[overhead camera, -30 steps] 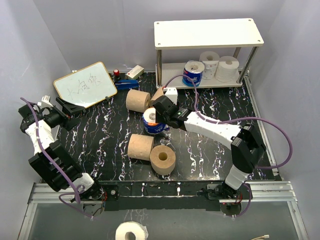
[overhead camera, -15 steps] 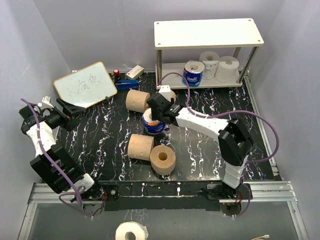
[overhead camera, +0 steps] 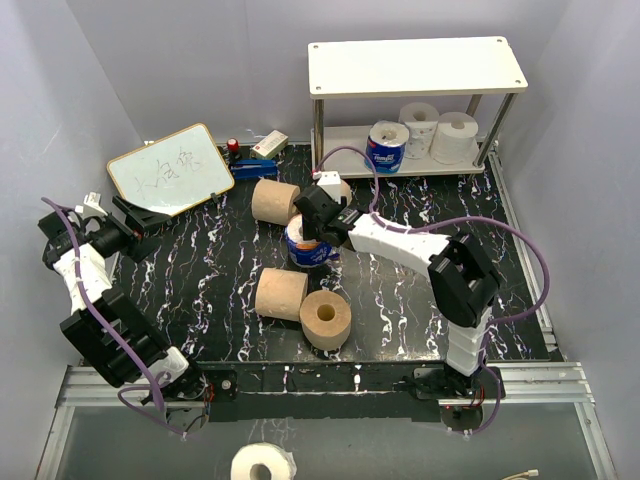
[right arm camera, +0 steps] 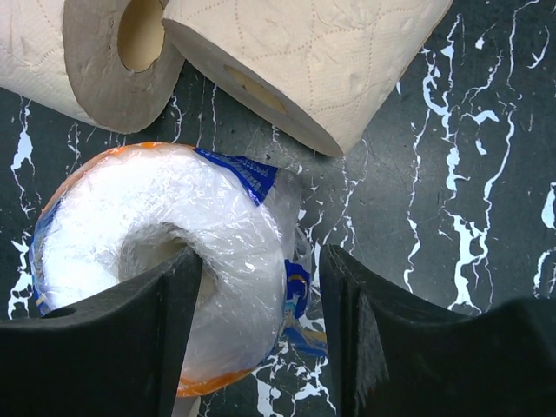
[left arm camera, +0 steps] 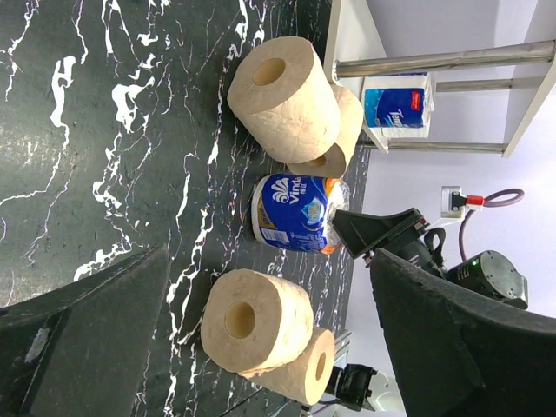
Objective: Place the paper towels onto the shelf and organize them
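Observation:
A blue-and-white wrapped roll (overhead camera: 308, 247) stands on end mid-table. My right gripper (overhead camera: 312, 222) is open over it, one finger (right arm camera: 161, 304) in the roll's (right arm camera: 156, 252) core and the other (right arm camera: 356, 304) outside its wall, with a small gap. Four tan rolls lie around it (overhead camera: 275, 201) (overhead camera: 325, 188) (overhead camera: 281, 293) (overhead camera: 326, 318). The shelf (overhead camera: 415, 65) stands at the back right; its lower board holds a wrapped roll (overhead camera: 385, 147) and two white rolls (overhead camera: 419, 125) (overhead camera: 456, 137). My left gripper (overhead camera: 140, 222) is open and empty at the far left.
A wood-framed writing board (overhead camera: 170, 168) leans at the back left, with a blue tool (overhead camera: 250, 168) and a small white box (overhead camera: 268, 146) beside it. Another white roll (overhead camera: 262, 465) lies below the table's front edge. Grey walls close in the sides.
My right gripper has moved left and down onto the wrapped roll, its arm folding closer to the table's middle. The left arm has barely moved.

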You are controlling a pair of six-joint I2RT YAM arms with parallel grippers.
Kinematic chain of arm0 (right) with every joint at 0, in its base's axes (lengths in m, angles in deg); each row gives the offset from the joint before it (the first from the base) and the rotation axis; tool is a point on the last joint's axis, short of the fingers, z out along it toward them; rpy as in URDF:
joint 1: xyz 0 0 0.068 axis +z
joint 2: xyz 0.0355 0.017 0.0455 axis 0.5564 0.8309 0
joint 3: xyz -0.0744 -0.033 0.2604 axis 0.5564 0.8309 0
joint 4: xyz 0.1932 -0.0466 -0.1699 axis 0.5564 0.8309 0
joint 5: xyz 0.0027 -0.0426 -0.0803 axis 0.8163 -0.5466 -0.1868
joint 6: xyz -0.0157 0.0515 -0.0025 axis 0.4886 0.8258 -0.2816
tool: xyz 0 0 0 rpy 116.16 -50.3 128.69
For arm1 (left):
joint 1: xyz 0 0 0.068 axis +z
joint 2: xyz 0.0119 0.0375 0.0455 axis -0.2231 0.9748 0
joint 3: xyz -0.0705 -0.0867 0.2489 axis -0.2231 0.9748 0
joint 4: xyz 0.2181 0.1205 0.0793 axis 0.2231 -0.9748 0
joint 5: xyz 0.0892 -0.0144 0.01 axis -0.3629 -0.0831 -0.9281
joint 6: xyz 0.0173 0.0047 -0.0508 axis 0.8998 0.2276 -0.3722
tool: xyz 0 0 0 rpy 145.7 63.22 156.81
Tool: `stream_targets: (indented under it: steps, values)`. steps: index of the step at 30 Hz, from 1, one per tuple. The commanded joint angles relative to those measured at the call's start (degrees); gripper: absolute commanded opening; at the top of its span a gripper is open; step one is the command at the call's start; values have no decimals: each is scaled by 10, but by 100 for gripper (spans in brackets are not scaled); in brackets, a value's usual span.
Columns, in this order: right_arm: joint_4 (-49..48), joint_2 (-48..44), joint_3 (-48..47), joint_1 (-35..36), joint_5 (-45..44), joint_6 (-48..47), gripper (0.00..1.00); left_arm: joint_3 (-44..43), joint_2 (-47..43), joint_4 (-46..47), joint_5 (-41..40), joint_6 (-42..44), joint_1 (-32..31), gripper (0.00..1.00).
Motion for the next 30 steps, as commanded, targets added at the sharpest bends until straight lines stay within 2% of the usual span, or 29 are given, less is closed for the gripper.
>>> stream_targets:
  steps: [1, 7, 9, 11, 13, 14, 19, 24, 27, 30]
  values:
    - [-33, 23, -17, -5, 9, 1, 52, 6, -12, 6, 18, -3, 1, 98]
    - [-43, 34, -15, -6, -1, 10, 40, 5, -10, 4, 23, -2, 1, 98]
    - [-40, 38, -20, -6, -4, 11, 34, 5, -10, 4, 24, -2, 2, 98]
    - [-33, 39, -28, -6, -7, 12, 21, 4, -10, 4, 24, -2, 1, 98]
    - [-19, 35, -40, -6, -11, 14, 3, 5, -10, 3, 24, -2, 1, 98]
    - [-10, 31, -47, -6, -17, 17, 0, 5, -10, 3, 24, -2, 1, 98]
    - [36, -26, -65, -6, -32, 51, 0, -5, -10, -6, 32, -6, 1, 98]
    - [53, -135, -49, -1, -29, 145, 0, -19, 3, -21, 27, 1, 1, 98]
    - [48, -180, -40, 4, -35, 132, 0, -16, -1, -18, 27, 2, 1, 98]
    - [48, -213, -33, 4, -88, 119, 0, -10, -4, -18, 24, 5, 1, 98]
